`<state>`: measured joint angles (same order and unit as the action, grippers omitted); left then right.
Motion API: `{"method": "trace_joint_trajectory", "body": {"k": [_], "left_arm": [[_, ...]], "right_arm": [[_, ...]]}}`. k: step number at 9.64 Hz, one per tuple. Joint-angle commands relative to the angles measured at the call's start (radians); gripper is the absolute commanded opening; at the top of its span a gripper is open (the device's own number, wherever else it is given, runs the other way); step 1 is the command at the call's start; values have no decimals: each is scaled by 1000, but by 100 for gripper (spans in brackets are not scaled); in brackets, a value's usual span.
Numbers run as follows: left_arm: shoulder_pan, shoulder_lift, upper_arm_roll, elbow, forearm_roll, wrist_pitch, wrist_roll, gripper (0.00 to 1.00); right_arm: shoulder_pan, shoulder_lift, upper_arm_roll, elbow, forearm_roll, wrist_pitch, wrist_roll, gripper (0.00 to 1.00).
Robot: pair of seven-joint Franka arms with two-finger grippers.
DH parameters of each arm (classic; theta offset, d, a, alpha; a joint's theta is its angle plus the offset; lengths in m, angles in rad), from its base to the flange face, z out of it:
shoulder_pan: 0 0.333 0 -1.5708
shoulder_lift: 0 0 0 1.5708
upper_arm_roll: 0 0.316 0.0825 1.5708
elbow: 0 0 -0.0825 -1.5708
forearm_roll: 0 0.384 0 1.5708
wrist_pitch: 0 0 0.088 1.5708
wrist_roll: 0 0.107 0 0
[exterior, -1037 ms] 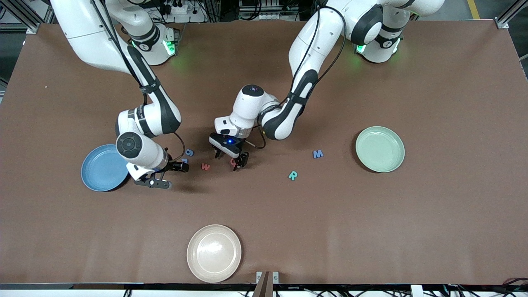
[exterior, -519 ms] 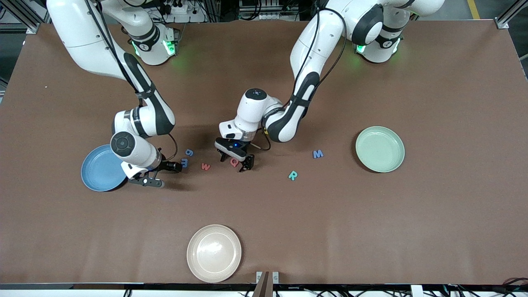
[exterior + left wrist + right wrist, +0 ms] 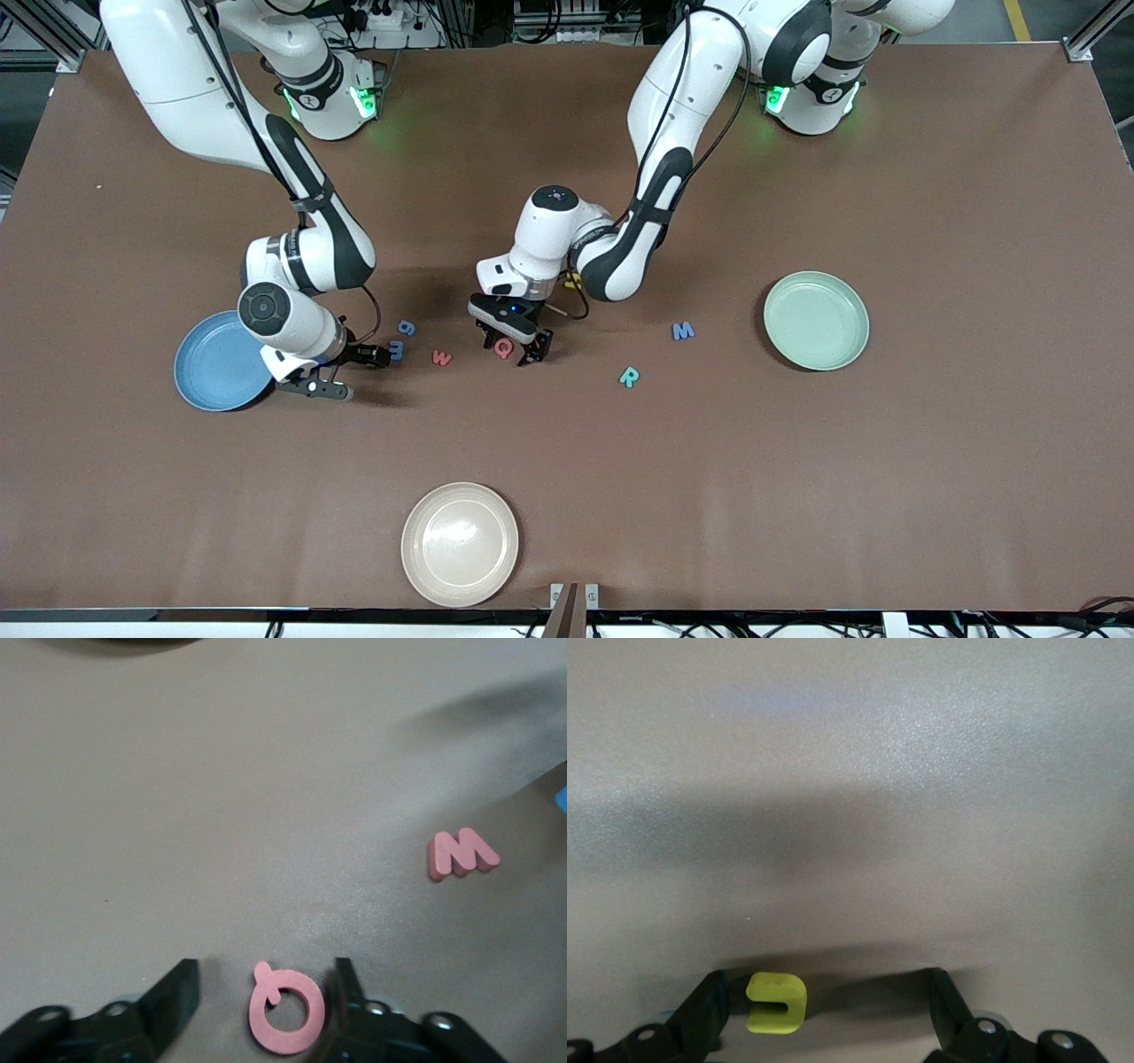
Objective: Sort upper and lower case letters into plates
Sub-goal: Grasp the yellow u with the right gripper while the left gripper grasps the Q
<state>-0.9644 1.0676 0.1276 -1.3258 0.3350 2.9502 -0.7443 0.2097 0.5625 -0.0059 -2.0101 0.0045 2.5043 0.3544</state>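
Note:
A pink Q (image 3: 503,348) lies flat on the brown table between the fingers of my left gripper (image 3: 514,342). In the left wrist view the Q (image 3: 286,1014) touches one finger (image 3: 350,997), and a gap separates it from the other; the left gripper (image 3: 266,969) is open. My right gripper (image 3: 344,373) hangs low beside the blue plate (image 3: 208,365), open. A yellow-green letter (image 3: 777,1002) lies between its fingers, close to one of them. The mint green plate (image 3: 816,320) sits toward the left arm's end. Both plates hold nothing.
Loose letters lie on the table: two blue ones (image 3: 406,327) (image 3: 396,351) and a red w (image 3: 442,358) near the right gripper, a teal R (image 3: 629,377), and a blue M (image 3: 682,330). A beige plate (image 3: 460,543) sits near the front edge.
The left gripper shifted slightly toward the left arm's end, and its jaws narrowed around the pink Q. The right gripper moved toward the blue plate, then stayed still.

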Motion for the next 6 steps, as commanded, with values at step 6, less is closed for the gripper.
{"method": "trace_joint_trajectory", "body": {"k": [6], "left_arm": [[-8,-15,10,-50,24,-3,-41,45]], "right_arm": [[-4,-9,6,-21,12,11,-14,100]]}}
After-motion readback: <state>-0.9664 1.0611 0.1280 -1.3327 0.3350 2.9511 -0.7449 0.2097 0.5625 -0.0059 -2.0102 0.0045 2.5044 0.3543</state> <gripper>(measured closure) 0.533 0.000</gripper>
